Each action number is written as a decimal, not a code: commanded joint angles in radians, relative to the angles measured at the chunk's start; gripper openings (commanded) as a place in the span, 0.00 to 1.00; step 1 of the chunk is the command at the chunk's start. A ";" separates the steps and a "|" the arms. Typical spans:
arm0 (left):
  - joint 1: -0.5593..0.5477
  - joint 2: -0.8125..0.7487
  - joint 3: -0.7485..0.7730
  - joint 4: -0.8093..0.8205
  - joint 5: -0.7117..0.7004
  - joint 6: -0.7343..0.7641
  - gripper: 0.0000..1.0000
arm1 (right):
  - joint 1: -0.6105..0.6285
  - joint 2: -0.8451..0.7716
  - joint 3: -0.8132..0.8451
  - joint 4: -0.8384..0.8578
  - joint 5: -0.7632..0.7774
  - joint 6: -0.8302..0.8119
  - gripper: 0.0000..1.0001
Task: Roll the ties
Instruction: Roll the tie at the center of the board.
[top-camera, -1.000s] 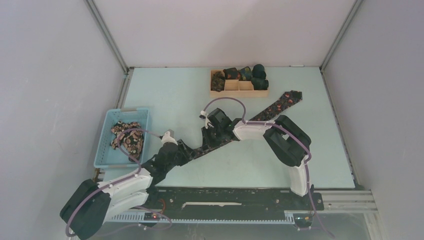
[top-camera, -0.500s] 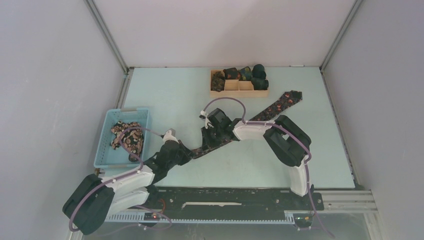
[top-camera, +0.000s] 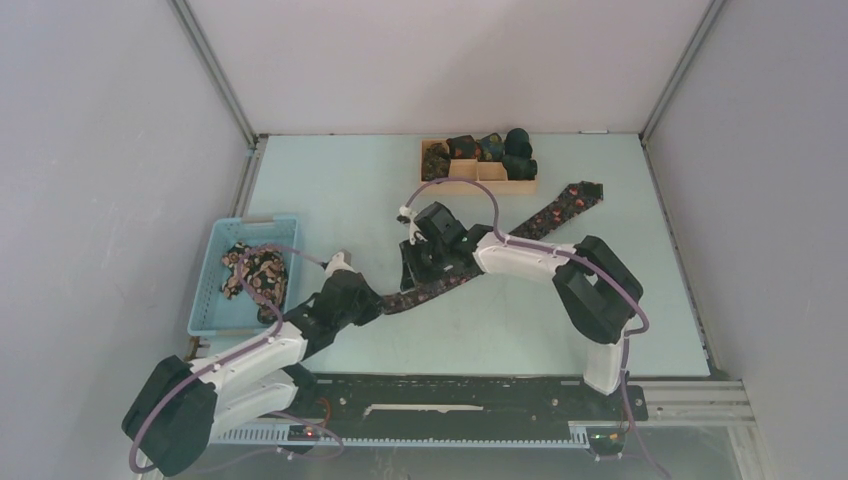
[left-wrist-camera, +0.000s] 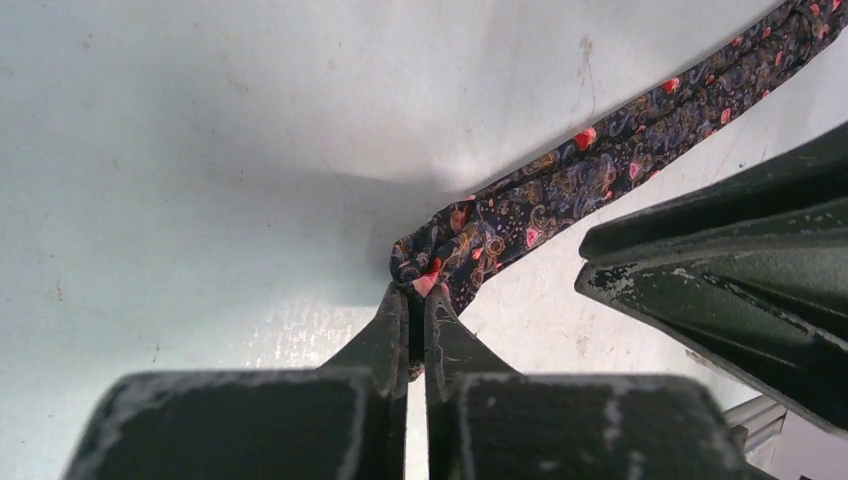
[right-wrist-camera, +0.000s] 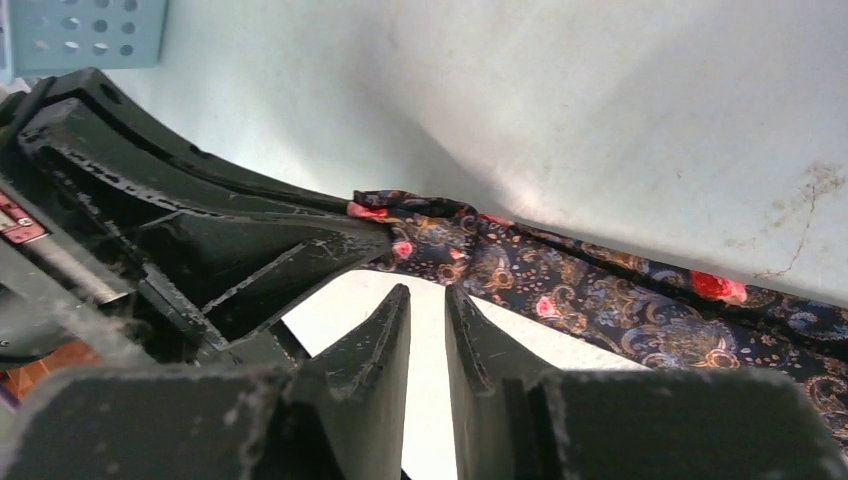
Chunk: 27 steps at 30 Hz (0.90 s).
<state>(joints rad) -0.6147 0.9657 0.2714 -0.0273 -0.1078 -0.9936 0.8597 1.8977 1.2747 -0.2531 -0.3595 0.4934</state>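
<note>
Dark floral tie (left-wrist-camera: 560, 190) is clamped at its tip by L gripper (left-wrist-camera: 417, 297), prob. to start the roll. R gripper (right-wrist-camera: 427, 292) is seen parted, empty.

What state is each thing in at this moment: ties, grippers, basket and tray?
tie: unrolled, lying diagonally on the table, narrow end bunched.
left gripper: shut on the tie's narrow end.
right gripper: slightly open, empty, just short of the tie.
light-blue basket: holding loose ties in a heap.
wooden tray: partly filled with rolled ties.
</note>
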 joint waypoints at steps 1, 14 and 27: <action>0.005 -0.013 0.062 -0.075 -0.027 0.019 0.00 | 0.018 -0.037 0.036 -0.003 0.025 -0.011 0.21; 0.004 -0.027 0.118 -0.143 -0.006 0.045 0.00 | 0.044 0.085 0.073 0.025 0.012 0.023 0.11; 0.004 -0.022 0.167 -0.216 0.027 0.081 0.00 | 0.071 0.113 0.074 0.019 0.010 0.025 0.09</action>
<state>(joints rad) -0.6147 0.9508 0.3824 -0.2176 -0.0963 -0.9508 0.9108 2.0014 1.3029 -0.2516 -0.3508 0.5129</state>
